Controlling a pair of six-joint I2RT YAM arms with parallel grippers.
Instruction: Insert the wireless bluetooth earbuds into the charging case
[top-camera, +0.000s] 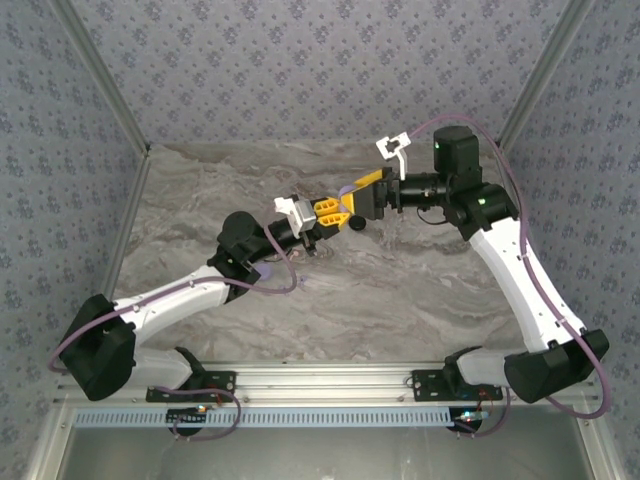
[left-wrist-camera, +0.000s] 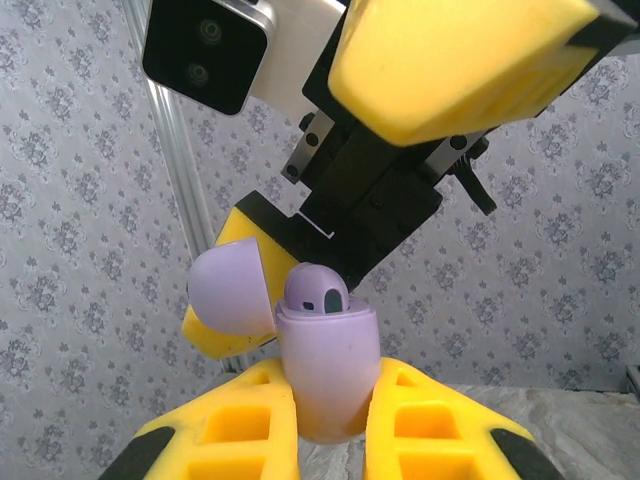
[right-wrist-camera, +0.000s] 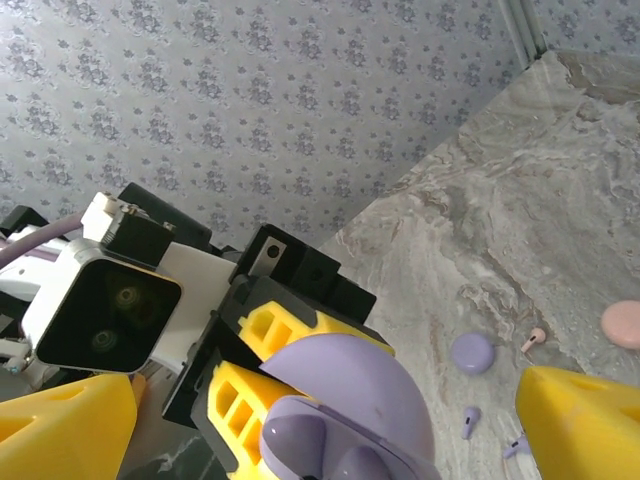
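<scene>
Left end effector (left-wrist-camera: 335, 390) pinching the lilac plastic charging case (left-wrist-camera: 328, 355) by its lower body. Case is upright and held up off the grey marble-pattern table (top-camera: 400, 300), over its middle. Domed lid (left-wrist-camera: 228, 290) is hinged open to one side. One lilac stemmed earbud (left-wrist-camera: 315, 293) is seated in the case top, poking just out. Right end effector (right-wrist-camera: 325, 385) is spread wide, its yellow fingers (right-wrist-camera: 70, 430) on either side of the case; cannot tell if one touches the lid. Loose on the table, well apart from both end effectors: pink stemmed earbud (right-wrist-camera: 533, 340), small lilac earbud (right-wrist-camera: 469, 420), lilac round disc (right-wrist-camera: 472, 353), pink round disc (right-wrist-camera: 622, 323).
</scene>
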